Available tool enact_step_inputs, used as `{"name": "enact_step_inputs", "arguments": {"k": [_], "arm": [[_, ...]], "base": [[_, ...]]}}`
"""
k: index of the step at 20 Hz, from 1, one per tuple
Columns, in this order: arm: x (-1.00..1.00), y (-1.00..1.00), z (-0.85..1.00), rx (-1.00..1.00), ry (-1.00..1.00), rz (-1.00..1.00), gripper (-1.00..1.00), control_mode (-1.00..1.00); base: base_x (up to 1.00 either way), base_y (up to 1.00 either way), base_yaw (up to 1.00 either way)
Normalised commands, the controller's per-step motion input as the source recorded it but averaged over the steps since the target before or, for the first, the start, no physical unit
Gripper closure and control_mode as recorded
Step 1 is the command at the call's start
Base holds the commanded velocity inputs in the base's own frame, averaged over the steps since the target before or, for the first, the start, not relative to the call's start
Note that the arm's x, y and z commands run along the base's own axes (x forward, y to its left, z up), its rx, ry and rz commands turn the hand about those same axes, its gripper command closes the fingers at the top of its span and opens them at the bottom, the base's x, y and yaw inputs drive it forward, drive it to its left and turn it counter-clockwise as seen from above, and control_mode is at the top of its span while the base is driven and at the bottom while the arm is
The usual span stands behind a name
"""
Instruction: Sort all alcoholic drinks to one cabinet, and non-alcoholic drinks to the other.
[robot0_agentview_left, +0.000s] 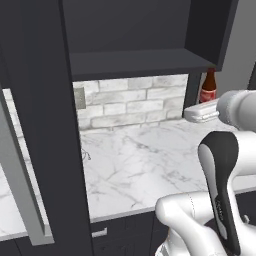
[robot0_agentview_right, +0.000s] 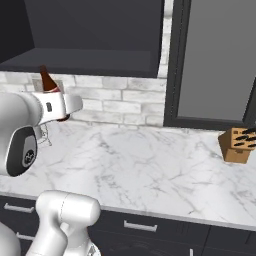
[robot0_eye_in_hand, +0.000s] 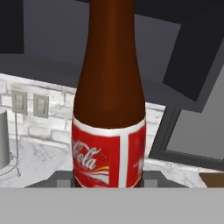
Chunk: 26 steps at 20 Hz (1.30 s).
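My gripper (robot0_eye_in_hand: 108, 182) is shut on the small dark brown bottle (robot0_eye_in_hand: 109, 109) with the red cola label, gripping it low on the label, and the bottle stands upright. In the left base view the bottle (robot0_agentview_left: 208, 86) rises above the white hand (robot0_agentview_left: 202, 112), just right of the open cabinet's dark shelf (robot0_agentview_left: 135, 62) and a little below it. From the right base view the bottle (robot0_agentview_right: 48, 80) pokes up behind the gripper (robot0_agentview_right: 57, 112), under the cabinet shelf (robot0_agentview_right: 85, 62), above the marble counter (robot0_agentview_right: 145, 160).
The cabinet's open door (robot0_agentview_left: 45, 125) hangs at the left. A brick backsplash (robot0_agentview_left: 130, 102) with a wall outlet (robot0_agentview_left: 79, 97) runs behind the counter. A knife block (robot0_agentview_right: 235, 144) stands at the right below a window (robot0_agentview_right: 215, 60). A wire stand (robot0_eye_in_hand: 6, 148) sits left of the bottle.
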Motion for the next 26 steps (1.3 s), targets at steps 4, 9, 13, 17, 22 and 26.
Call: {"name": "enact_step_inputs", "arguments": {"k": [4,9,13,17,22,26], "arm": [[-0.17,-0.08,0.37,0.05,0.0,-0.03,1.0,-1.0],[-0.07,-0.03,0.29,0.03,0.0,-0.02,1.0,-1.0],[0.0,-0.03,0.27,0.03,-0.01,-0.02,1.0,-1.0],[0.0,-0.04,0.26,0.02,-0.02,-0.02,1.0,-1.0],[0.0,-0.04,0.21,0.02,-0.02,-0.02,1.0,-1.0],[0.03,-0.02,0.12,0.02,-0.03,-0.01,1.0,-1.0]], "base": [[0.0,0.0,0.0],[0.0,0.0,0.0],[0.0,0.0,0.0],[0.0,0.0,0.0],[0.0,0.0,0.0],[0.0,0.0,0.0]]}}
